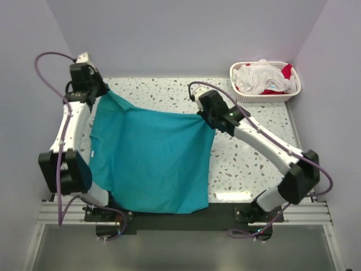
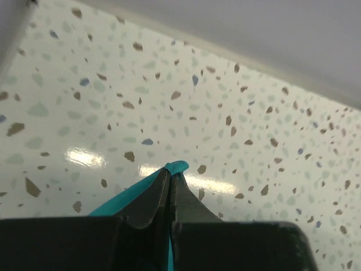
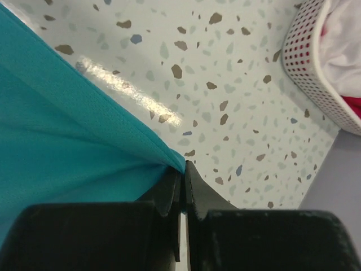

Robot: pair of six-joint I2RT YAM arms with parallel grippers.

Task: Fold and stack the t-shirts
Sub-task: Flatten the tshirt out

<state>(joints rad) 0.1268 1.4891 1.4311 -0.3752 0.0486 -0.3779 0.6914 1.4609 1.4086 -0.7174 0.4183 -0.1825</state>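
The teal t-shirt (image 1: pixel 149 161) hangs stretched between both grippers above the table, its lower edge reaching the near table edge. My left gripper (image 1: pixel 103 90) is shut on its far left corner; in the left wrist view a teal tip (image 2: pixel 176 167) pokes out past the gripper (image 2: pixel 170 176). My right gripper (image 1: pixel 204 116) is shut on the far right corner; the right wrist view shows the cloth (image 3: pixel 73 135) running into the gripper (image 3: pixel 184 168). White and red t-shirts (image 1: pixel 264 77) lie bunched in the basket.
The white lattice basket (image 1: pixel 255 97) stands at the far right corner of the speckled table (image 1: pixel 254 164), close to the walls; it also shows in the right wrist view (image 3: pixel 307 68). The wall runs along the table's far edge.
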